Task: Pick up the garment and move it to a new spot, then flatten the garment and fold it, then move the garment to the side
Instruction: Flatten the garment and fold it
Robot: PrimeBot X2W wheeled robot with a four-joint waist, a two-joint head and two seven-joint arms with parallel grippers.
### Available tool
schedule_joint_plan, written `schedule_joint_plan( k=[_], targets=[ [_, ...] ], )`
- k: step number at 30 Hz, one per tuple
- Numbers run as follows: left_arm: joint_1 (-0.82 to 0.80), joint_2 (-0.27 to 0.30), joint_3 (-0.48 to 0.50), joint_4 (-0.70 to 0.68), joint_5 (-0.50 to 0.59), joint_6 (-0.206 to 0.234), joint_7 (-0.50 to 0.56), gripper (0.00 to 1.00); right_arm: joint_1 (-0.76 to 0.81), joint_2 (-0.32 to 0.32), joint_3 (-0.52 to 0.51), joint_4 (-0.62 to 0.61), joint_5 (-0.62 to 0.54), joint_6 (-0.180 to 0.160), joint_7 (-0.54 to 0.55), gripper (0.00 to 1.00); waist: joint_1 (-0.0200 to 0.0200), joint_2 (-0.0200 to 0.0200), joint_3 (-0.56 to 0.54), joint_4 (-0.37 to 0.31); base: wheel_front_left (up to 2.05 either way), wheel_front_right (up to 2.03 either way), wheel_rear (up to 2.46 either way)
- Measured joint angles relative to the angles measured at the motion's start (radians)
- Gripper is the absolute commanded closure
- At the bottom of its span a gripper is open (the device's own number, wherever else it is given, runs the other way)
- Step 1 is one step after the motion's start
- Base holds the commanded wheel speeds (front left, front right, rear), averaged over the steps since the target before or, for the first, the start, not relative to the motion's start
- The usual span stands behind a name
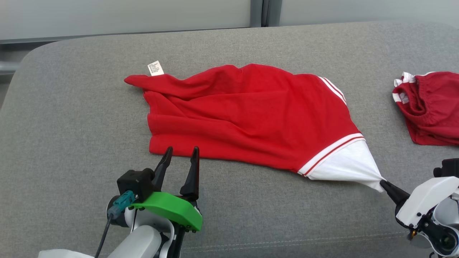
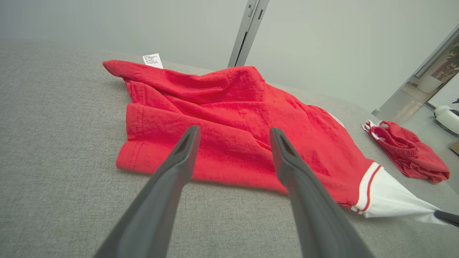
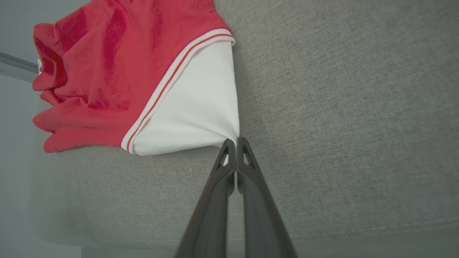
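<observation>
Grey cushion point(image 1: 71, 107), rumpled red garment point(image 1: 251, 118), right claw point(image 1: 383, 184) pinching its white corner point(image 1: 344, 166), left claw point(image 1: 182, 152) spread

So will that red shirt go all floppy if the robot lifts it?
Probably floppy: the red shirt lies in soft wrinkles on the grey cushion. Where the right gripper pinches its white corner, the cloth pulls to a point, so it likely drapes and sags. It looks thin, so probably light.

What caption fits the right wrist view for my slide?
Right gripper pinching the white corner of the red garment on grey cushion.
</observation>
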Motion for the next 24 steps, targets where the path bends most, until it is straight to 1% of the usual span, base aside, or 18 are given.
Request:
schedule_joint_plan(
  k=[3,5,7,8,9,14,20,24],
  targets=[
    [0.004,0.002,0.007,-0.001,-0.006,0.001,0.000,0.00,0.008,0.005,-0.011,0.001,-0.007,0.000,0.010,1.00,0.0000,0.0000,0.000,-0.003,0.00,0.00,0.00],
    [0.009,0.002,0.012,0.005,-0.010,0.002,0.000,0.00,0.008,0.019,-0.023,0.008,-0.017,0.000,0.008,1.00,0.0000,0.0000,0.000,-0.005,0.00,0.00,0.00],
    [0.014,0.005,0.020,0.021,-0.018,0.004,0.000,0.00,0.007,0.028,-0.028,0.021,-0.031,0.000,-0.003,0.60,0.0000,0.0000,-0.001,-0.008,0.00,0.00,0.00],
    [0.019,0.006,0.026,0.027,-0.026,0.004,0.000,0.00,0.006,0.031,-0.032,0.026,-0.040,0.000,-0.011,0.29,0.0000,0.0000,-0.001,-0.010,0.00,0.00,0.00],
    [0.024,0.006,0.032,0.037,-0.032,0.004,0.000,0.00,0.005,0.034,-0.035,0.028,-0.044,0.000,-0.020,0.00,0.0000,0.0000,-0.001,-0.013,0.00,0.00,0.00],
    [0.042,0.023,0.065,0.114,-0.075,-0.003,0.004,0.00,0.000,0.030,-0.049,0.001,-0.046,0.000,-0.063,0.00,0.0000,0.0000,-0.002,-0.034,0.00,0.00,0.00],
    [0.016,0.022,0.099,0.233,-0.129,-0.043,0.024,0.00,-0.006,0.001,-0.059,-0.086,0.001,0.000,-0.113,0.00,0.0000,0.0000,0.007,-0.076,0.00,0.00,0.00],
    [-0.040,0.015,0.127,0.327,-0.149,-0.063,0.026,0.00,-0.011,0.002,-0.041,-0.145,0.029,0.000,-0.132,0.00,0.0000,0.0000,0.020,-0.110,0.00,0.00,0.00]
  ],
)
